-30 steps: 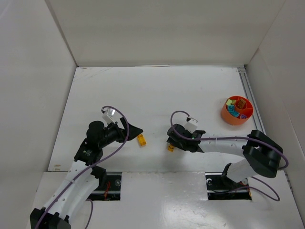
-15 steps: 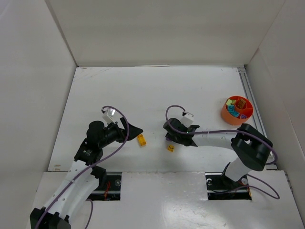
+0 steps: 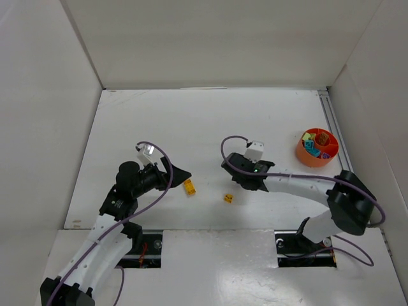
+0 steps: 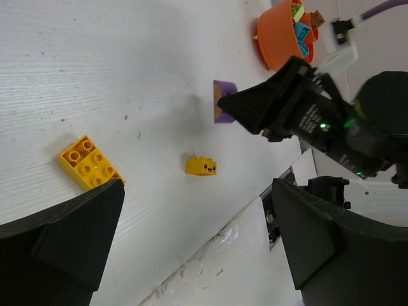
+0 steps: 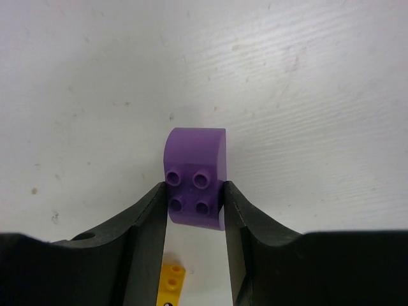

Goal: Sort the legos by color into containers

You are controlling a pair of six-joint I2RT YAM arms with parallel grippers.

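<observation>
**Right arm has pulled away from the small yellow brick, gripping a purple one**

Since a second ago, your right gripper [image 3: 229, 166] has moved from just beside the small yellow brick [image 3: 227, 198] toward the far side of the table [image 3: 191, 121], and its jaws have narrowed. The left arm has not moved.

In the right wrist view, the two dark fingers [image 5: 143, 236] press on either side of a purple brick [image 5: 194, 159]. The jaws are closed down to the width of the brick. It has four studs and a rounded end that sticks out past the fingertips. The small yellow brick shows just below it, at the bottom edge of that view. In the left wrist view, the purple brick casts a shadow on the table beside it. It is lifted clear of the surface.

Your left gripper [image 3: 180, 173] holds nothing, and its fingers are spread as wide as they go. It points at a larger yellow brick [image 3: 189, 187] lying just in front of it, well apart from the small one.

The orange bowl [image 3: 305, 157] sits near the right edge of the table, well apart from both grippers. Its compartments hold teal, pale green, brown and purple bricks.
</observation>
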